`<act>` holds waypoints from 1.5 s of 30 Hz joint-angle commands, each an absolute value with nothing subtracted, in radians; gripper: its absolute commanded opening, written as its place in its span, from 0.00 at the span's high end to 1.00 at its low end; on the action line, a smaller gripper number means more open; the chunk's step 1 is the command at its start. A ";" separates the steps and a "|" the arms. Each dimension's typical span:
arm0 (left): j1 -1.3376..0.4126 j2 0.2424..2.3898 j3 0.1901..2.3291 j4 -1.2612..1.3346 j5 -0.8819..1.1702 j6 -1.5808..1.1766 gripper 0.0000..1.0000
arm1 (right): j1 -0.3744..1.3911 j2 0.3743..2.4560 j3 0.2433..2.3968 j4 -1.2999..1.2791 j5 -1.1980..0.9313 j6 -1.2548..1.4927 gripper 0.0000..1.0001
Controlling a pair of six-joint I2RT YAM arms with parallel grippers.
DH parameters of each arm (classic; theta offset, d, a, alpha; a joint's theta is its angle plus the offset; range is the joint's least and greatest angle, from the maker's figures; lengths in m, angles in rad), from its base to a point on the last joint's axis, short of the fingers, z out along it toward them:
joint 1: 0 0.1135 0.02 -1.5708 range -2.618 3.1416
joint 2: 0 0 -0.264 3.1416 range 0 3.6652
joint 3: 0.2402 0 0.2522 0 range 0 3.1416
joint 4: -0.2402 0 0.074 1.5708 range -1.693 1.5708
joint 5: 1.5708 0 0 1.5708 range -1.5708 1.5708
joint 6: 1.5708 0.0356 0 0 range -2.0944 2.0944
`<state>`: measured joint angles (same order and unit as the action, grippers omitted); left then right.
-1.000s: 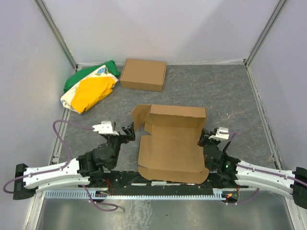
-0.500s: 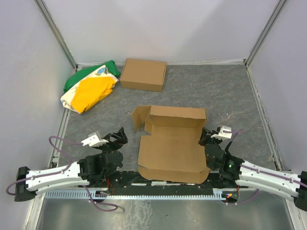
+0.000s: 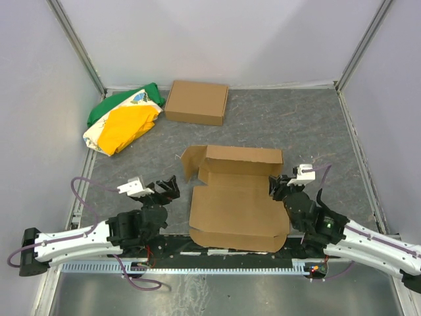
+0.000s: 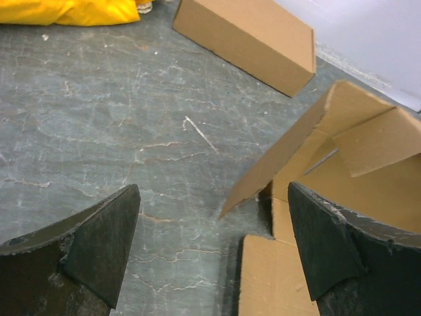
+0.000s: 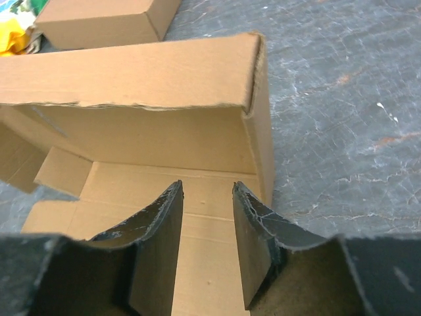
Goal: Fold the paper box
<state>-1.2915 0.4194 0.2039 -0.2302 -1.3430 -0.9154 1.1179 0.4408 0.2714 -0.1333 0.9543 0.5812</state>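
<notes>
The paper box (image 3: 233,204), a plain brown die-cut cardboard sheet partly folded into a shallow tray, lies in the near half of the grey mottled worktop (image 3: 309,125), between the two arms. Its far wall stands upright, a side flap (image 3: 191,161) at its far-left corner splays outward at an angle, and the wide near panel lies flat, reaching towards the near edge. The left claw (image 3: 168,187) hovers just left of the box, its black fingers (image 4: 99,243) spread wide with nothing between them; its wrist view looks past them at the splayed flap. The right claw (image 3: 276,187) is at the box's right side, by the upright right-hand wall. Its fingers (image 5: 158,243) are parted by only a narrow gap and grip nothing; the tips are well above the box floor. At the far side, well apart, sit a closed brown cardboard box (image 3: 196,102) and, just to its left, a crumpled green, yellow and white bag (image 3: 122,122).
</notes>
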 commanded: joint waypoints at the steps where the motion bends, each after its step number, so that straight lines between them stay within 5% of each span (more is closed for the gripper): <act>1: -1.291 0.426 0.333 -0.225 -1.302 -0.777 0.01 | 1.118 0.432 0.460 -0.419 0.799 0.583 0.53; 9: -1.291 0.392 0.410 -0.237 -1.272 -0.702 0.01 | 1.118 0.617 0.814 -0.598 0.684 0.475 0.40; 14: -1.292 0.376 0.465 -0.283 -1.206 -0.700 0.01 | 1.117 0.923 1.154 -0.704 0.698 0.342 0.25; 19: -1.292 0.411 0.572 -0.433 -1.162 -0.778 0.03 | 1.120 1.209 1.372 -0.805 0.568 0.073 0.22; 29: -1.291 0.555 0.804 -0.689 -1.047 -0.921 0.01 | 1.152 1.061 0.905 -0.341 0.462 -0.322 0.24; 45: -1.291 0.503 0.789 -0.655 -0.986 -0.917 0.01 | 1.173 1.192 0.776 -0.021 0.703 -0.441 0.29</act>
<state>-1.2915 0.5278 0.7856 -0.6613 -0.9871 -0.8635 1.1591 1.2221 0.8108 -0.2260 0.6041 -0.3679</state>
